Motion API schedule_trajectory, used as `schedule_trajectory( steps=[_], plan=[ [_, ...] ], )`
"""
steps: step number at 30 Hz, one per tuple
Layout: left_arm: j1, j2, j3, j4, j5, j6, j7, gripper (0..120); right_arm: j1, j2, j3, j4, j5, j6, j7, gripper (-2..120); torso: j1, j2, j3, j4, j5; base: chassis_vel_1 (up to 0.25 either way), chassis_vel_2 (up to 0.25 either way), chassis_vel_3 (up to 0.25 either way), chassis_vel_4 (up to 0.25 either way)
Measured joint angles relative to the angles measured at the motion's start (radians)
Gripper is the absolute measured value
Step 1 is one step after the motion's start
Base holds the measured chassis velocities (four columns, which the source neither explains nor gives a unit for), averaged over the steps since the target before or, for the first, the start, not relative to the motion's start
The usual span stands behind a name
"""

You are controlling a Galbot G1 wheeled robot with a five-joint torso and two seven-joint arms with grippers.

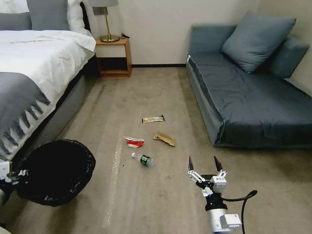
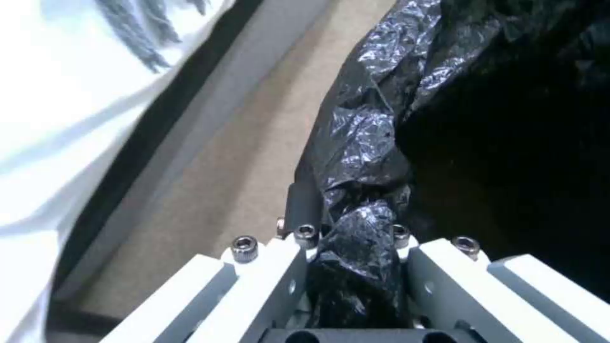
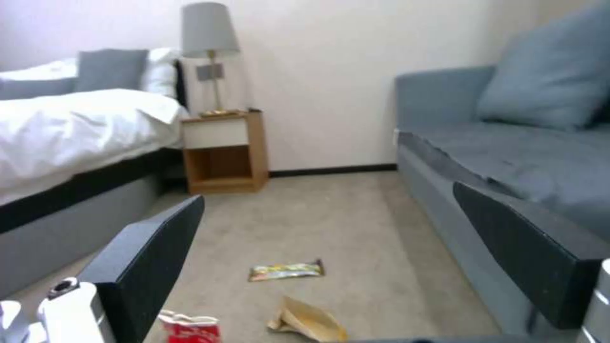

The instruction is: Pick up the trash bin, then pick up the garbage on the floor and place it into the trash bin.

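A: Where are we with this? Start with the big things.

B: We have the trash bin (image 1: 55, 172) in hand at our lower left, beside the bed (image 1: 32, 71). Our left gripper (image 2: 356, 267) has its jaws clamped on the rim, with the crinkled black liner bunched between them. So the first step looks done.

A: And the rest?

B: All still to do, as we judge it. The four pieces of garbage lie on the carpet (image 1: 146, 201) between the bed and the sofa (image 1: 253, 107), none in the bin. Our right gripper (image 1: 204, 165) hovers well above the floor, just short of them, jaws spread wide and empty.

A: Go through the litter.

B: The gold-black snack wrapper (image 1: 153, 119) lies farthest out. Nearer us are the brown paper bag (image 1: 164, 138) and the red-white carton (image 1: 134, 142). The crushed bottle (image 1: 143, 159) with its green label is nearest.

A: Anything we can read?

B: No. The wrapper, carton and bottle label all carry print, but it is too small for us to make out.
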Motion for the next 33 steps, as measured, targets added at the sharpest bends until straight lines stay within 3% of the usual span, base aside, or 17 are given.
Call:
schedule_trajectory(
  steps=[7, 13, 19, 24, 33],
  plan=[
    [0.009, -0.026, 0.010, -0.006, 0.045, -0.018, -0.019, 3, -0.001, -0.052, -0.020, -0.014, -0.013, 0.023, -0.033, 100, 0.000, 0.000, 0.000, -0.0001, 0.0000, 0.000, 0.000, 0.000, 0.000],
    [0.009, -0.041, 0.028, -0.006, 0.046, -0.021, -0.027, 3, 0.004, -0.064, -0.030, -0.036, -0.023, 0.030, -0.043, 100, 0.000, 0.000, 0.000, -0.0002, 0.0000, 0.000, 0.000, 0.000, 0.000],
    [0.032, -0.083, 0.039, -0.036, 0.070, -0.021, -0.026, 3, 0.021, -0.063, -0.039, -0.071, -0.017, 0.018, -0.042, 100, 0.000, 0.000, 0.000, 0.0000, 0.0000, -0.029, 0.027, 0.032, -0.028],
    [0.047, -0.112, 0.041, -0.063, 0.094, -0.025, -0.024, 3, 0.033, -0.054, -0.046, -0.085, -0.020, 0.008, -0.041, 100, 0.000, 0.000, 0.000, 0.0000, 0.0000, -0.128, 0.132, 0.134, -0.118],
    [0.053, -0.115, 0.032, -0.068, 0.103, -0.031, -0.020, 3, 0.049, -0.051, -0.062, -0.098, -0.036, -0.007, -0.041, 100, 0.000, 0.000, 0.000, -0.0002, -0.0015, -0.208, 0.208, 0.223, -0.214]
  ],
)
